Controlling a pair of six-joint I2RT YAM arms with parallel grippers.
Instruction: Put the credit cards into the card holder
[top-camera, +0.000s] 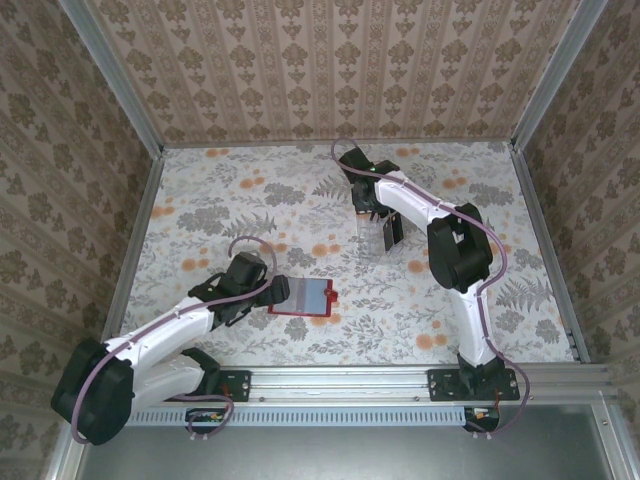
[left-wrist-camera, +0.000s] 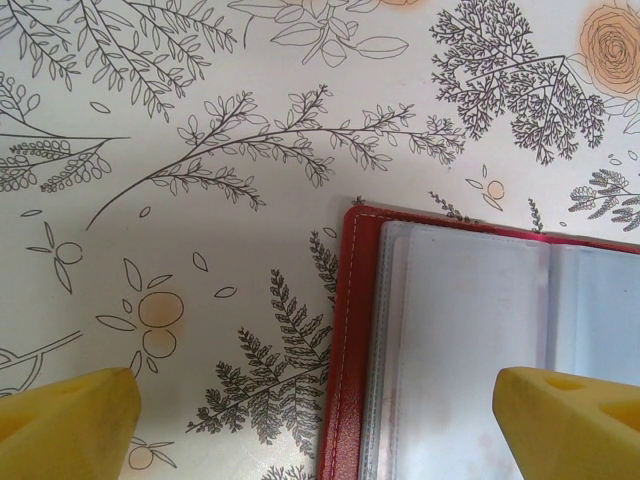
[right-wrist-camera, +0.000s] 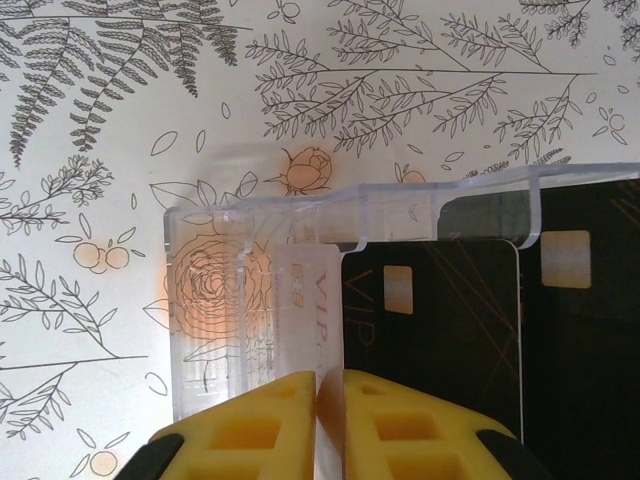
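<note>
R jaws pinch card (right-wrist-camera: 312, 305) at rack (right-wrist-camera: 205, 300); L jaws wide.

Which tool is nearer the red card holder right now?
Left. The left tool hovers open over the left edge of the card holder; the right tool is far across the table, shut on a card at the clear rack.

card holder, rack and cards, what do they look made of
Card holder: red leather or leatherette, going by the stitched edge, with clear glossy plastic sleeves inside. Rack: clear rigid plastic, see-through with moulded edges. Cards: dark smooth plastic, probably, with pale chip squares.
</note>
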